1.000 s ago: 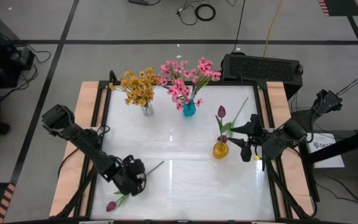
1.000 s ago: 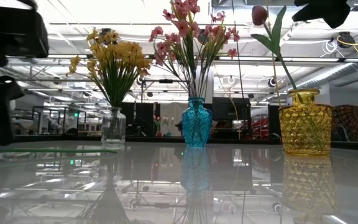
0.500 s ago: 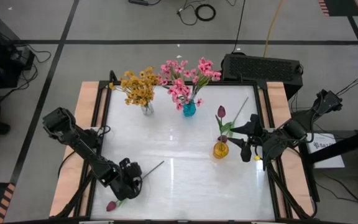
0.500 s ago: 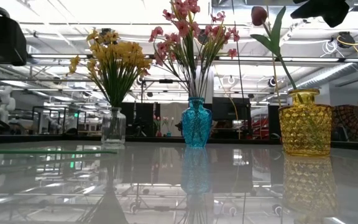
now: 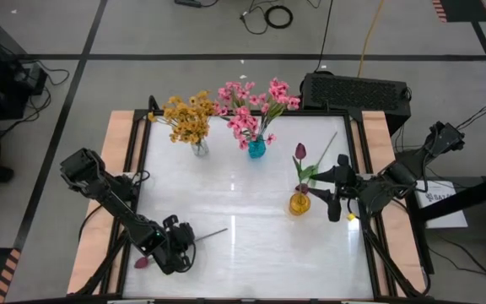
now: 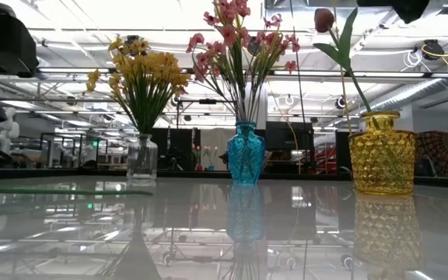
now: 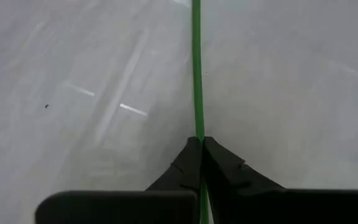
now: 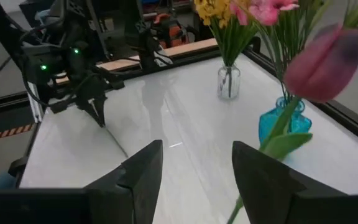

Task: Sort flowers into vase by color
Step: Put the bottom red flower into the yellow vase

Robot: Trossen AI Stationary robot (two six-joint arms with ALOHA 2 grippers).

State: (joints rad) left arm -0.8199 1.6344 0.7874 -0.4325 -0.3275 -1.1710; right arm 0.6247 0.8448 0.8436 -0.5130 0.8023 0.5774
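A dark magenta tulip lies at the near left, its bud toward the table's left edge and its green stem running right. My left gripper is shut on this stem. My right gripper hovers open just right of the yellow vase, which holds another magenta tulip. Yellow-orange blossoms stand in a clear vase. Pink blossoms stand in a blue vase. My left gripper pinches the tulip's stem between its two fingertips, about midway along it. The fingers come from above, pointing down, and lie across the stem. Whether the flower is clear of the table I cannot tell.
The three vases stand along the far and right parts of the white table. A black frame and wooden rails border the table. A dark box sits behind the far right corner.
My left gripper has gone a little toward the near left corner, come down over the lying tulip and shut on its stem. The tulip has turned slightly: its bud has moved away from the near edge, and its free stem end has moved nearer.
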